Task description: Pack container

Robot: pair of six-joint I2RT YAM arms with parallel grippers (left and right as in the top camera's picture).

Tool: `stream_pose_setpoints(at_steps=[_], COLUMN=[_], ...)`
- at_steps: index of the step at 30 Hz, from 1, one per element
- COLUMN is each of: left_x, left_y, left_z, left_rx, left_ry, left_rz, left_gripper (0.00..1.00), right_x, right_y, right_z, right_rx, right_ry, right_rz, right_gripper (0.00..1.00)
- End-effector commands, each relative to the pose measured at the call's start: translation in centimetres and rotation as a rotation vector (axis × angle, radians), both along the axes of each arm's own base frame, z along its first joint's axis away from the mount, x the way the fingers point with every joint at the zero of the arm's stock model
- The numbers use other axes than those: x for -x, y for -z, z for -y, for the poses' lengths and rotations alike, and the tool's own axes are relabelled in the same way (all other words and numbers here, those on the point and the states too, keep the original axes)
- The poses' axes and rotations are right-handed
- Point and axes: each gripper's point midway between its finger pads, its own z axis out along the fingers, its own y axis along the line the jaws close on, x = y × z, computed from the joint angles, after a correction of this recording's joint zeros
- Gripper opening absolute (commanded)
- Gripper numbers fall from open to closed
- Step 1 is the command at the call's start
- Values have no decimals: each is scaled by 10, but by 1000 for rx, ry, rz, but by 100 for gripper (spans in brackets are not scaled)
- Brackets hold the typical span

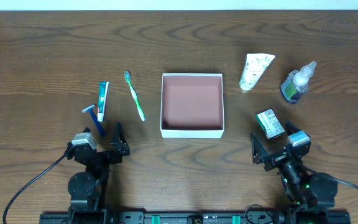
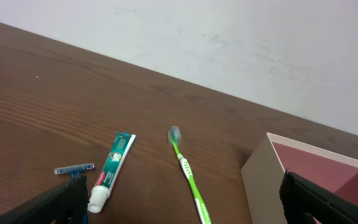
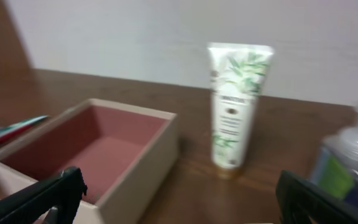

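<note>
Left gripper [image 1: 107, 139] open, empty. Razor [image 1: 94, 115], toothpaste [image 1: 102, 101] and toothbrush [image 1: 135, 95] just ahead of it. Right gripper [image 1: 273, 144] open, empty. Carton [image 1: 270, 123] just ahead, tube [image 1: 255, 71] and bottle [image 1: 297, 83] farther ahead. Container [image 1: 191, 131] ahead, between both grippers.

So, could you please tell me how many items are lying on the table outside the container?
6. Left of the container: razor, toothpaste, toothbrush. Right of it: white tube, clear bottle, small carton. None appears hidden.
</note>
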Motion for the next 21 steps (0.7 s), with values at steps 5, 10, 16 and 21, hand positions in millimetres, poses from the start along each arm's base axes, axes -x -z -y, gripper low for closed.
stream_pose_setpoints(at_steps=[5,10,16,21], left_x=[1,1,1,1], left_y=[18,18,18,18], left_z=[-6,-6,-6,-6], left_rx=[-15,-16,-16,-15], left_ry=[-30,-30,-30,-30], left_rz=[-59,-59,-59,-59], left_gripper=[98,98,98,98], right_x=[-6,-34,-66,-83], right_y=[-93,-129,-150,-147], right_z=[-23,-30,-31,-29], right_rx=[92,100,2,86], right_ry=[-171,-245,-250,-266], right_rz=[-17,-214,-404,-363], right_gripper=[99,99,99,99])
